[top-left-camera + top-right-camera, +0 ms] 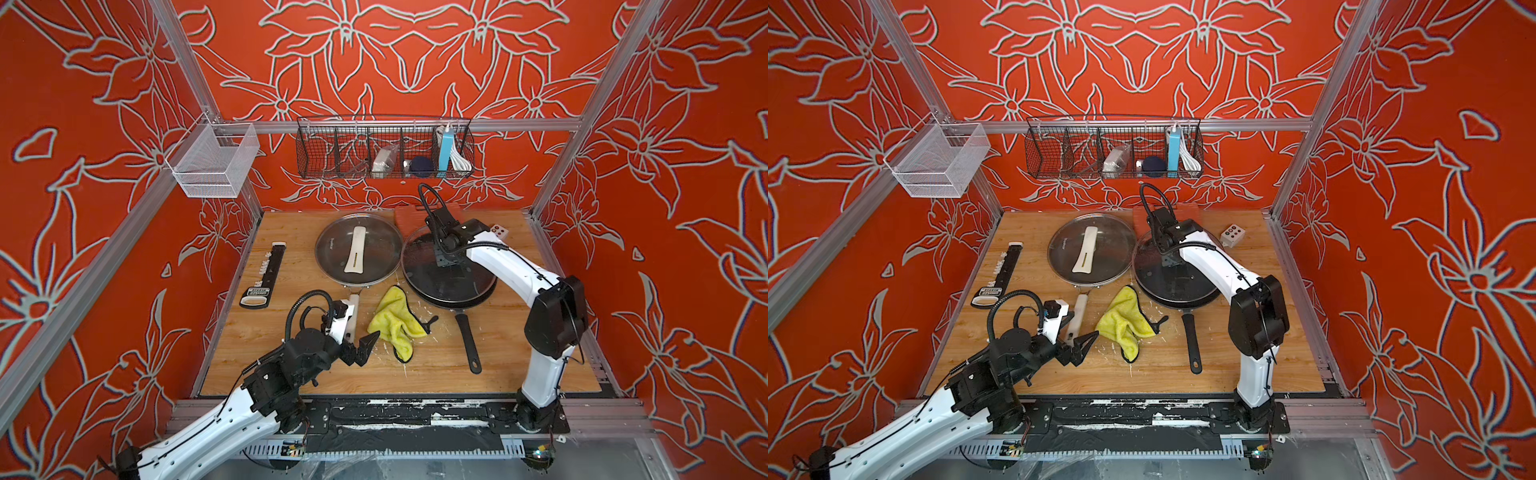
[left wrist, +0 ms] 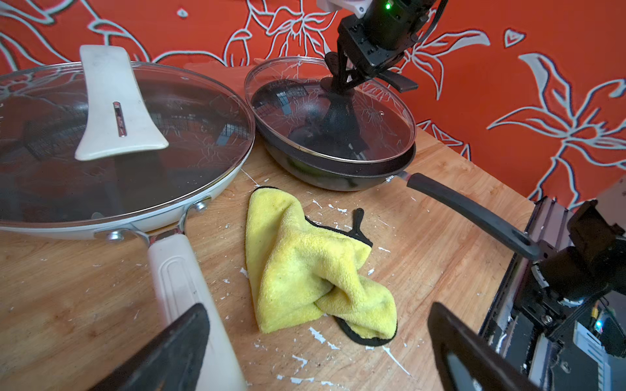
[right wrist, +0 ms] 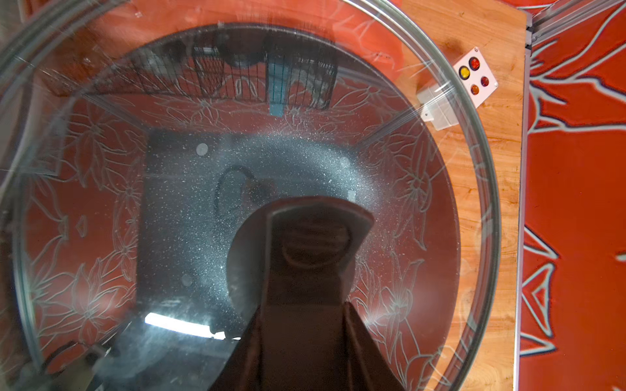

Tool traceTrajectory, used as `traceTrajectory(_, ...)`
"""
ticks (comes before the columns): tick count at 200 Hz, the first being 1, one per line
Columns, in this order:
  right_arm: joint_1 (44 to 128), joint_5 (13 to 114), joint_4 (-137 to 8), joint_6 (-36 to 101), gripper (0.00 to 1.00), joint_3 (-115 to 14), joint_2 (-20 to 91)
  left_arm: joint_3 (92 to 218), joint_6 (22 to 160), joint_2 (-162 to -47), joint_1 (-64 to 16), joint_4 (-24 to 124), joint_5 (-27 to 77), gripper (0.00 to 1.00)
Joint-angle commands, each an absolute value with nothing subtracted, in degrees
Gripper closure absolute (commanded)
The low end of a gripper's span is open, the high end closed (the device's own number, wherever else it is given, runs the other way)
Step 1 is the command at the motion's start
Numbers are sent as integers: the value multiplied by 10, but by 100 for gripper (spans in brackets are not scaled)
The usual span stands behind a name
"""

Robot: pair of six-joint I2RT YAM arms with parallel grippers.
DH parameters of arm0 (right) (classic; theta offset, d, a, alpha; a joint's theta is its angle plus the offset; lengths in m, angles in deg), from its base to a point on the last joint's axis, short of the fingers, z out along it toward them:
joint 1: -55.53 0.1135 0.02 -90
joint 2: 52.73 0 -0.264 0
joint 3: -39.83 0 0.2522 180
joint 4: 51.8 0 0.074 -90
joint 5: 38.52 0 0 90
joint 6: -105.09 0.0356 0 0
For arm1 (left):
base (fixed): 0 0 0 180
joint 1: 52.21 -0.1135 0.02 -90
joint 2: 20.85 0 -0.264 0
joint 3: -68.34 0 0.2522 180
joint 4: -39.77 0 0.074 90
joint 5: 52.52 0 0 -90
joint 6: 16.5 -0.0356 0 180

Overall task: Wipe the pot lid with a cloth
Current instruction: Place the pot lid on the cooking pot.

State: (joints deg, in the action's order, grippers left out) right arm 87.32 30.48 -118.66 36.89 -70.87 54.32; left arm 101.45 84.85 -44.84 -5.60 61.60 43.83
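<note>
The pot lid (image 1: pixel 430 284) (image 1: pixel 1156 286) (image 2: pixel 372 118) (image 3: pixel 135 203) is clear glass with a black knob. It lies tilted on the black pan (image 1: pixel 465 304) (image 2: pixel 338 174). My right gripper (image 1: pixel 446 259) (image 1: pixel 1169 262) (image 2: pixel 342 84) (image 3: pixel 313 257) is shut on that knob from above. The yellow cloth (image 1: pixel 395 322) (image 1: pixel 1125 322) (image 2: pixel 305 267) lies crumpled on the wooden table, between the two pans' handles. Just left of the cloth, my left gripper (image 1: pixel 363 347) (image 1: pixel 1081 347) (image 2: pixel 318 308) hangs open and holds nothing, over the white pan's handle (image 2: pixel 179 270).
A white pan under its own glass lid (image 1: pixel 374 245) (image 1: pixel 1067 257) (image 2: pixel 50 152) stands left of the black one. The black pan's handle (image 1: pixel 467 340) points to the front. A black tool (image 1: pixel 264 274) lies left, a button box (image 1: pixel 498 230) (image 3: pixel 474 76) back right. Wire baskets (image 1: pixel 384 149) hang behind.
</note>
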Motion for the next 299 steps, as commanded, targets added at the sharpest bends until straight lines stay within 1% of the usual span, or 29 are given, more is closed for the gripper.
traceTrajectory(1,869,265,-1157,386,100,-714,532,1017,838,-444,-53,618,443,0)
traceTrajectory(80,860,273,-1162,383,100,-700,534,1017,839,-440,-53,623,444,0)
traceTrajectory(158,858,315,-1148,377,100,-699,548,1017,840,-439,-53,627,448,0)
traceTrajectory(207,859,332,-1165,372,100,-709,552,1019,839,-444,-52,625,448,0)
traceTrajectory(299,865,321,-1198,367,100,-710,548,1018,838,-441,-53,626,453,0)
